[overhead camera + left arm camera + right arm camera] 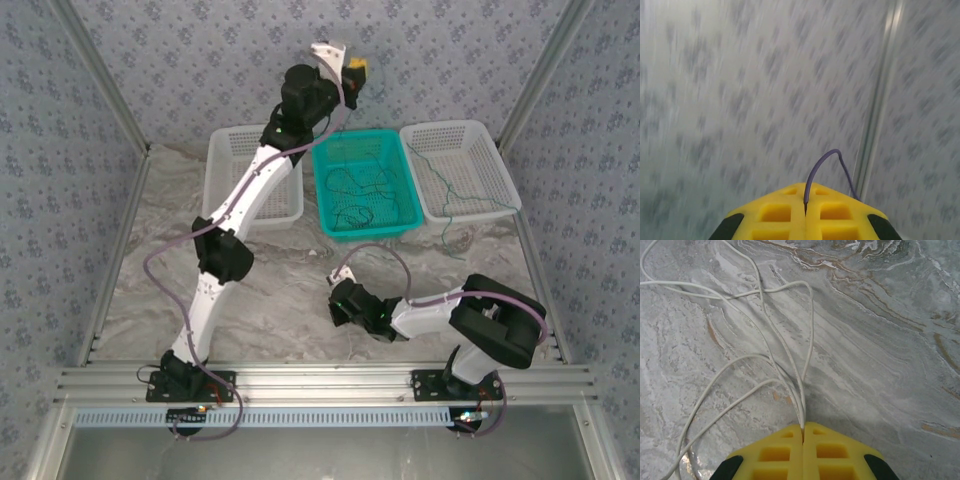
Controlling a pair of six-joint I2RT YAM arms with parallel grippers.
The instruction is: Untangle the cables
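Note:
My left gripper [355,70] is raised high near the back wall, above the teal basket [330,160]. In the left wrist view its yellow jaws [805,192] are shut on a thin purple-dark cable [835,150], which arcs up and falls away to the right. My right gripper [335,300] sits low over the marble table. Its jaws [803,427] are shut on whitish-grey cable strands [800,410] that fan out in loops across the table to the upper left. Dark thin cables [355,200] lie tangled in the teal basket. A green cable [448,212] hangs over the front rim of the right white basket [495,175].
A second white basket [225,170] stands at the back left, partly hidden by my left arm. Patterned walls and metal frame posts close in the table on three sides. The marble table [280,300] lies between the baskets and the arm bases.

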